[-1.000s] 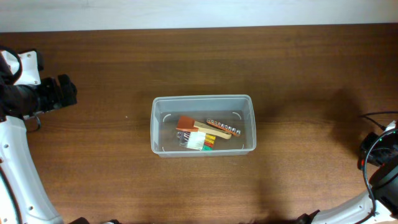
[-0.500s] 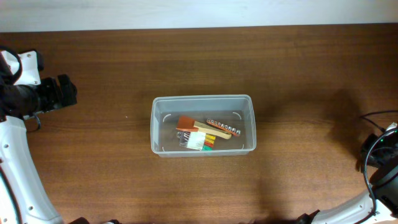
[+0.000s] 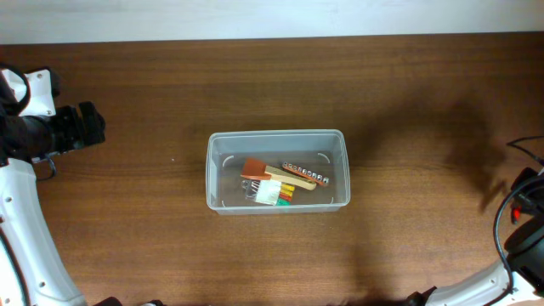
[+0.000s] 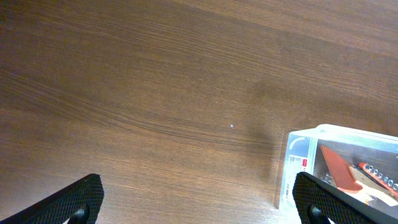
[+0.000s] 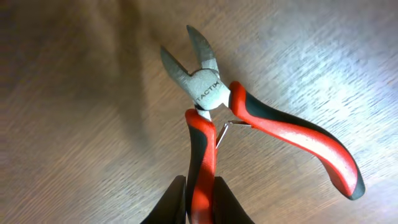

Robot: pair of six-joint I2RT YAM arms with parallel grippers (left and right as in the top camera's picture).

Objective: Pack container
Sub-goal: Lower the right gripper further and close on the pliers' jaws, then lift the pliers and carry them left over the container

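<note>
The container (image 3: 276,133) is a clear plastic bin at the table's middle. It holds several small tools, among them an orange-red piece (image 3: 254,167) and a strip of metal sockets (image 3: 306,175). Its corner (image 4: 297,163) shows at the lower right of the left wrist view. My left gripper (image 3: 89,126) hovers far left of it, open and empty (image 4: 199,208). In the right wrist view my right gripper (image 5: 200,190) is shut on one red-and-black handle of the cutting pliers (image 5: 204,79), whose other handle splays to the right above the wood. In the overhead view only a red bit of the pliers shows at the right edge.
The right arm (image 3: 523,225) and its cables sit at the table's far right edge, with a shadow on the wood beside them. A pale wall strip runs along the table's far edge (image 3: 272,38).
At the right edge the right arm has shifted a little and its shadow on the wood has spread. The left arm and the container have not moved.
</note>
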